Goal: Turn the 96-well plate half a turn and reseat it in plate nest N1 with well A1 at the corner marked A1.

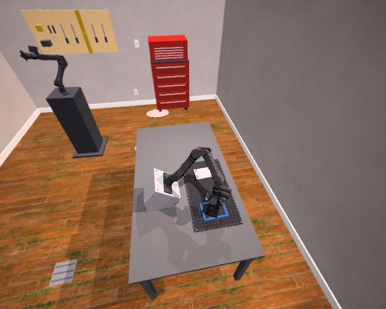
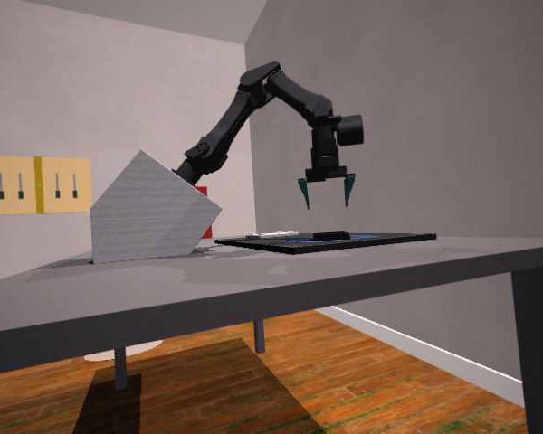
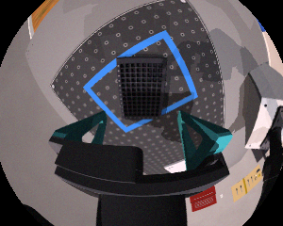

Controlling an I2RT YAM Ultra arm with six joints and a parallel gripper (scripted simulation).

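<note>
The 96-well plate (image 3: 141,87) is dark with a grid of wells. It lies flat inside the blue taped outline B1 on the black perforated deck. In the exterior view the plate (image 2: 330,234) shows as a low dark slab. My gripper (image 2: 326,198) hangs well above it, pointing down, with its teal fingers wide open and nothing between them. In the wrist view the fingers stand on either side of the plate's near end. In the top view the gripper (image 1: 213,203) hides most of the plate. The white nest N1 (image 1: 202,173) sits empty at the deck's far end.
The arm's grey wedge-shaped base block (image 1: 159,191) stands left of the deck and also shows in the exterior view (image 2: 145,210). A red tool chest (image 1: 168,72) and a second arm on a dark pedestal (image 1: 74,121) stand far off on the floor.
</note>
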